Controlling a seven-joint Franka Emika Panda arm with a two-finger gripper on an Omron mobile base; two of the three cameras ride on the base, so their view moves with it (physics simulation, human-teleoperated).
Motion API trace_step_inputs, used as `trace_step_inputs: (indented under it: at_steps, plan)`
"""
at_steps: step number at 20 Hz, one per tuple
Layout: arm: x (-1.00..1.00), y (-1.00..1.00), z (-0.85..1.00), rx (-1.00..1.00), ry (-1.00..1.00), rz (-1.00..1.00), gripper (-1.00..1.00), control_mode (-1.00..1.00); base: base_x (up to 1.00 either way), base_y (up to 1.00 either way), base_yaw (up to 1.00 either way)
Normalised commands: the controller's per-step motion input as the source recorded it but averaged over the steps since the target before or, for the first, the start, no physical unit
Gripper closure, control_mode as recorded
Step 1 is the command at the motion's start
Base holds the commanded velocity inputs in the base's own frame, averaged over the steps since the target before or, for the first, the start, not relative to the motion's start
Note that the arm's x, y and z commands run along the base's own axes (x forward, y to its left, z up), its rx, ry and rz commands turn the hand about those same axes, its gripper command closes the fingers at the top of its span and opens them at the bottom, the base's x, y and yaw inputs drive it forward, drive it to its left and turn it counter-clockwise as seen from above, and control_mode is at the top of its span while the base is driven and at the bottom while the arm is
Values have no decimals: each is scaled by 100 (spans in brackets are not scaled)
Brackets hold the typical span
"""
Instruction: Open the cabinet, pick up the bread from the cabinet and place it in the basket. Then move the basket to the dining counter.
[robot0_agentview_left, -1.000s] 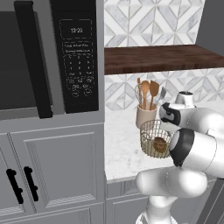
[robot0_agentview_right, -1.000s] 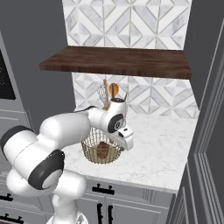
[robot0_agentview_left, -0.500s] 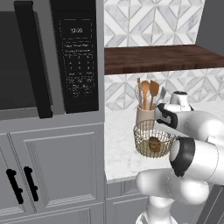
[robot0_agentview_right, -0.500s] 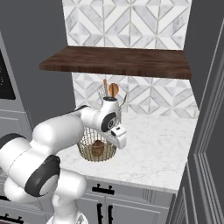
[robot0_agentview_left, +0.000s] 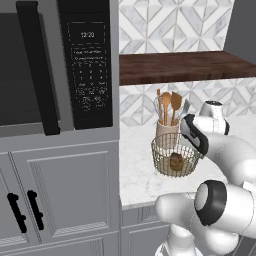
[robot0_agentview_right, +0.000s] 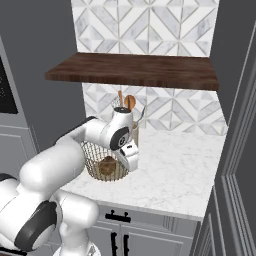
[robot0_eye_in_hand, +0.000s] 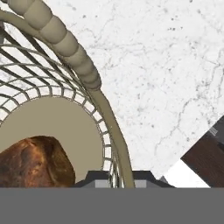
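Gripper (robot0_eye_in_hand: 120, 177): clamped on the rim of the round golden-tan wire-mesh basket (robot0_agentview_left: 176, 159).
Basket: apparently lifted clear of the white marble worktop (robot0_agentview_right: 170, 175).
Bread: small brown rounded loaf (robot0_eye_in_hand: 35, 162) lying on the basket's tan base.

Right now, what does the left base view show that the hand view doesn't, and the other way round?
Left base alone: the microwave, the wooden shelf, the utensil pot behind the basket. Hand view alone: the gripper shut on the basket's rim. Both: basket, the bread inside it, and the marble worktop.
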Motion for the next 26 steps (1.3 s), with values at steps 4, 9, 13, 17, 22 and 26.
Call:
trace_step_inputs:
  at_steps: [4,9,13,17,22,26]
  plan:
    - [-23,-4,62,5,-3,-28,100,-100,0,0,0]
    - [-44,0,56,0,-19,-22,100,-100,0,0,0]
    - [-44,0,47,0,-6,-16,100,-100,0,0,0]
    - [-36,21,54,-3,-1,-6,100,-100,0,0,0]
    - [-2,11,18,1,0,-1,100,-100,0,0,0]
    - [0,0,0,0,0,0,100,-100,0,0,0]
